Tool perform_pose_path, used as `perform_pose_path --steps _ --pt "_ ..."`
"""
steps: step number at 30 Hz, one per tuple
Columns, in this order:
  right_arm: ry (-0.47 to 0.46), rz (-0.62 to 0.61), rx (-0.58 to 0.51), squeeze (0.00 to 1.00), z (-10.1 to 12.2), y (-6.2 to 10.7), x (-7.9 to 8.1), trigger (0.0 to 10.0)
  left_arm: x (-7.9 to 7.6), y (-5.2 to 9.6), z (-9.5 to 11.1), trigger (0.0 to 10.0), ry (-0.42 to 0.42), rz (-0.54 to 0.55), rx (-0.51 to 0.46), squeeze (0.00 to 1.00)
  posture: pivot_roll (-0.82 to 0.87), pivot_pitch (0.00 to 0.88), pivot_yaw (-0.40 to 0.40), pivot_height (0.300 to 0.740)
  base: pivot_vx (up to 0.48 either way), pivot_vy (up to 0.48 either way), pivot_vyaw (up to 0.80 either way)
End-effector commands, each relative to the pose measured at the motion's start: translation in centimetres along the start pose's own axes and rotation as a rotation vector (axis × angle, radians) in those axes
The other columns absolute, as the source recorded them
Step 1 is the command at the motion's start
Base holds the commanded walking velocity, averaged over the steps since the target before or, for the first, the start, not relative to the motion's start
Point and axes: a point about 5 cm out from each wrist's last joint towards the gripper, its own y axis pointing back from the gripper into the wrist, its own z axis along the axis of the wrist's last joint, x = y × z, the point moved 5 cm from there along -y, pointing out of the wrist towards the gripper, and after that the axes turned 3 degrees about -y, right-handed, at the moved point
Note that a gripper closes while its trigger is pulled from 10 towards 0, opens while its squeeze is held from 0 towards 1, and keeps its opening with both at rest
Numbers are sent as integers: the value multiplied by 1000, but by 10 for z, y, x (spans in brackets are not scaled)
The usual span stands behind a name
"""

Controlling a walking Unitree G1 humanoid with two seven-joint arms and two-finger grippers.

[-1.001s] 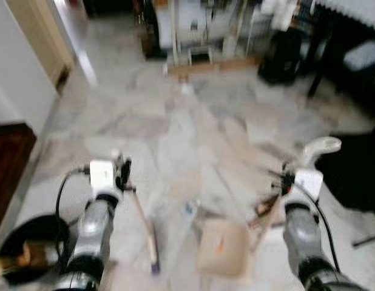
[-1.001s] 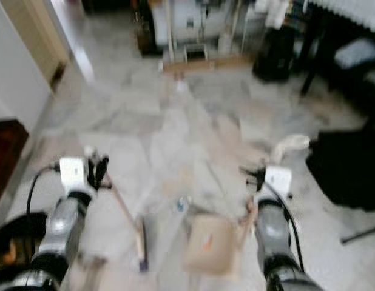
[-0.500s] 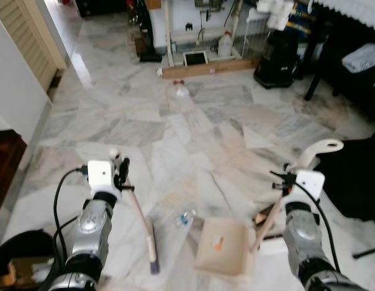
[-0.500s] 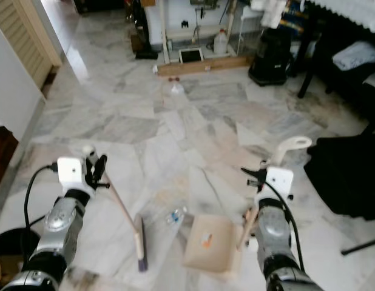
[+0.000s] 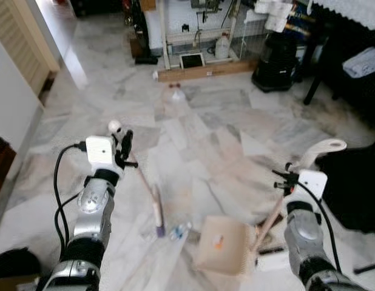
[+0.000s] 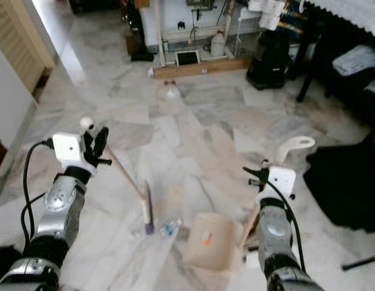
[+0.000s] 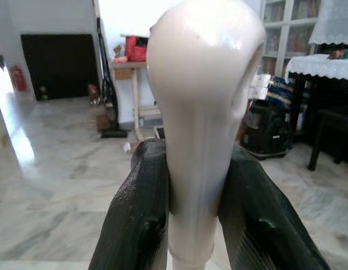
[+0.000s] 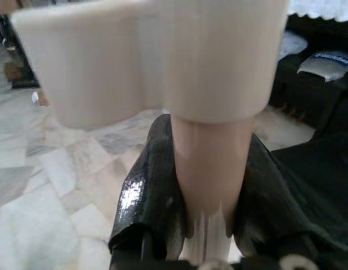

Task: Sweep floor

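The left tool (image 5: 122,153) is clamped on the broom (image 5: 145,191) handle, its brush end on the marble floor (image 5: 193,121) just beside a small clear scrap (image 5: 178,230). The right tool (image 5: 289,179) grips the dustpan (image 5: 224,245) handle, pan resting near the scrap. The scrap lies outside the pan, so sweeping looks unfinished.

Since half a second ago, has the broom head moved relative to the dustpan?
Yes. The broom head has swept forward, and the small piece of litter now lies right beside its tip.
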Motion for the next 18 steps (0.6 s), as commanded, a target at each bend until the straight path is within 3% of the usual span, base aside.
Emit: perform_pose_path --steps 1,4,18 --pt "-19 16 -28 0 6 -2 8 10000 6 -3 10 10000 -26 9 -32 0 48 63 48 740 337 0 0" --pt "-19 16 -27 0 6 -2 8 10000 5 -2 10 10000 -24 5 -31 0 49 61 48 740 322 0 0" --pt "-22 28 -10 0 1 0 10 10000 5 -1 9 10000 -29 -8 -21 0 51 61 47 740 0 0 0"
